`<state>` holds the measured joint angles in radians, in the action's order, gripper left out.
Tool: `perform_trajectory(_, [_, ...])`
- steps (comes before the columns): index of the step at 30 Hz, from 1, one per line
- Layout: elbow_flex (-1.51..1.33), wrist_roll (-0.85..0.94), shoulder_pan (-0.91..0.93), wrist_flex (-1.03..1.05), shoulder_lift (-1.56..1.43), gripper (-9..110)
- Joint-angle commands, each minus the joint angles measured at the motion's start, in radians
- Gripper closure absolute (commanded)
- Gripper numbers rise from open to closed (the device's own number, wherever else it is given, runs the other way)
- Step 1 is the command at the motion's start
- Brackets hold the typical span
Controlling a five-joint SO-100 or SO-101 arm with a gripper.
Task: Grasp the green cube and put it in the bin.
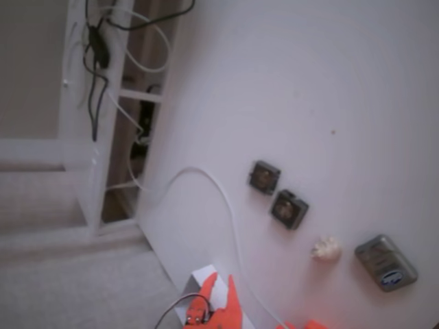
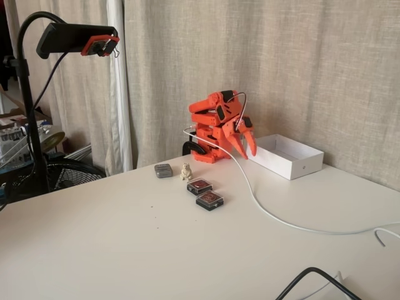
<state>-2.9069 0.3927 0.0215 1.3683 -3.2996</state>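
One orange arm sits folded at the tabletop's far edge, its gripper hanging over the near end of one white bin, fingers spread and empty. No green cube shows in either fixed view, so I cannot tell where it is. Two dark square cases lie side by side toward the table's middle, with one small cream figurine and one grey oblong case nearer the arm. One white cable trails across the tabletop.
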Motion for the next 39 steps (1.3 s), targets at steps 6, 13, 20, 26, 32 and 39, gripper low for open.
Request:
perform_trajectory(6, [-0.043,0.012,-0.002,-0.032,-0.011,110])
perform_trajectory(13, [-0.043,0.017,-0.003,-0.032,-0.011,110])
perform_trajectory(20, [-0.043,0.017,0.0,-0.031,-0.011,110])
perform_trajectory(26, [-0.043,0.017,0.0,-0.031,-0.011,110])
perform_trajectory(32, [-0.043,0.017,0.0,-0.031,-0.011,110])
perform_trajectory(39, [-0.043,0.017,0.0,-0.031,-0.011,110])
